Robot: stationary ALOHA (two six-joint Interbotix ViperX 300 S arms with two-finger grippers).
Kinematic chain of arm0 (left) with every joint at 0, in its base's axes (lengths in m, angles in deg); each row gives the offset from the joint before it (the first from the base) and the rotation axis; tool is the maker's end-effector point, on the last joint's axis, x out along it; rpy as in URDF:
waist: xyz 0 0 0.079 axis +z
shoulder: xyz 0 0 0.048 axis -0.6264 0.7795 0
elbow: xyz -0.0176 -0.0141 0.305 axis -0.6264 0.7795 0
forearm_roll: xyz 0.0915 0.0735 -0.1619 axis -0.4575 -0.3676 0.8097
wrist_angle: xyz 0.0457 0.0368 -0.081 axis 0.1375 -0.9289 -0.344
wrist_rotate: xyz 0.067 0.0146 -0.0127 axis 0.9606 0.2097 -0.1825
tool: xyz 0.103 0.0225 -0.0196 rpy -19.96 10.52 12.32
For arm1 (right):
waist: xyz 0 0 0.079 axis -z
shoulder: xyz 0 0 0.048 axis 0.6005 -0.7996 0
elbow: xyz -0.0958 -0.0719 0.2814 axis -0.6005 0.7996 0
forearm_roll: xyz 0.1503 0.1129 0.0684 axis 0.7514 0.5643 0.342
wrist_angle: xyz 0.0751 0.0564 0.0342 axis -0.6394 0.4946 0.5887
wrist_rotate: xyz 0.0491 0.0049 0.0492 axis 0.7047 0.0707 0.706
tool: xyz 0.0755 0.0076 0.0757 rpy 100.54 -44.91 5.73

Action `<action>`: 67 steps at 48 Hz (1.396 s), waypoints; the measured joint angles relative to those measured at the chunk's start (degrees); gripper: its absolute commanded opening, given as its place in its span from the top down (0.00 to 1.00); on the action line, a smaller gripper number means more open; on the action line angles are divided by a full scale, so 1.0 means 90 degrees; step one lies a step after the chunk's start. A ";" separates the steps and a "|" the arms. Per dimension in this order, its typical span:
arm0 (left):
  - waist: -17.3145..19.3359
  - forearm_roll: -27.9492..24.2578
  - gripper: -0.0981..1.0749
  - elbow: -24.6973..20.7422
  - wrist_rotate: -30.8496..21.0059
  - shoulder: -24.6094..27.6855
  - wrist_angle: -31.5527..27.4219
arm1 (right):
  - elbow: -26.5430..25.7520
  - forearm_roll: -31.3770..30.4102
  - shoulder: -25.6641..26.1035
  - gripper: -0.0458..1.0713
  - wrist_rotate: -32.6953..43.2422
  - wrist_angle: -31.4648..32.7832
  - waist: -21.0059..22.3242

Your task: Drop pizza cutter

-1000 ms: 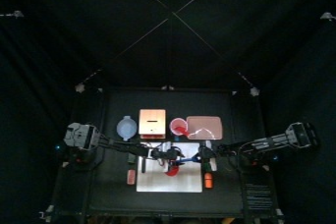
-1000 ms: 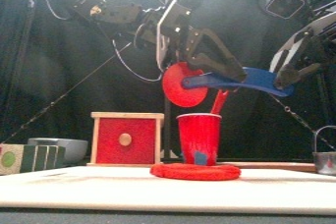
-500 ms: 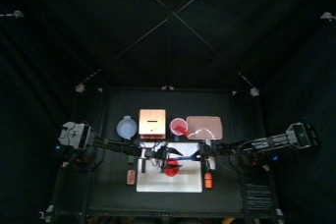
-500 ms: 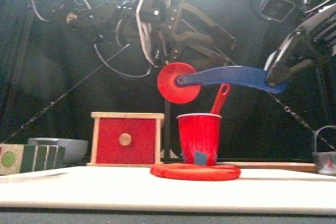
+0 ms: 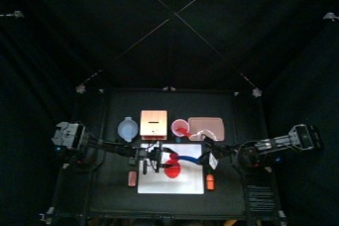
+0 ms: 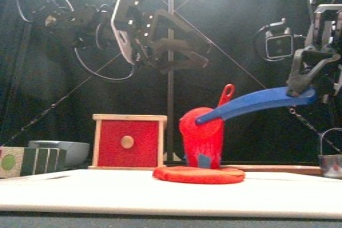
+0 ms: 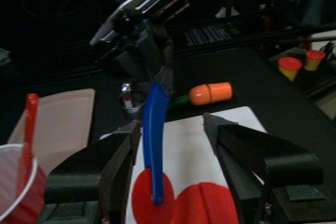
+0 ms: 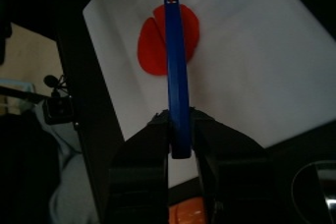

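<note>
Nearest the front edge, a flat red round disc (image 6: 199,175) of matte material lay on the smooth white rectangular mat (image 5: 173,169), flush with it. Just behind the disc stood a red plastic cup (image 6: 203,142) with a tapered wall, and to one side a red-faced wooden box (image 6: 128,141) with pale edges and a pale oval mark at its centre.

Above the disc, the slim pizza cutter with a glossy blue elongated handle and a small red wheel (image 6: 254,103) was held clear of the mat, tilted, with its red end low in front of the cup and its handle rising toward the right gripper (image 6: 318,75). The black jaws of that gripper were closed narrowly on the handle's far end, as the right wrist view showed (image 8: 179,147). The left gripper (image 6: 160,40) was seen higher and further back, its jaws spread wide with nothing between them; in the left wrist view the cutter (image 7: 153,141) hung well beyond them.

Compared with half a second before, the left gripper had drawn up and away to the left, and the wheel end had sunk from above the cup's rim to the level of the cup itself.
</note>
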 measured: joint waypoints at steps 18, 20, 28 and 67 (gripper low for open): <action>0.0010 0.0967 0.17 0.0576 0.0986 -0.0518 0.0107 | 0.0156 -0.0098 0.0176 0.62 0.2695 -0.0029 0.0000; 0.0010 0.0977 0.17 0.0605 0.0986 -0.0518 0.0117 | 0.0176 -0.0117 0.0166 0.62 0.2900 -0.0088 0.0000; -0.0049 0.0977 0.17 0.0635 0.0977 -0.0518 0.0117 | 0.0186 -0.0166 0.0137 0.62 0.3486 -0.0391 -0.0020; -0.0059 0.1006 0.17 0.0703 0.0977 -0.0518 0.0127 | -0.0088 -0.1738 -0.0684 0.55 0.3594 0.0342 0.0205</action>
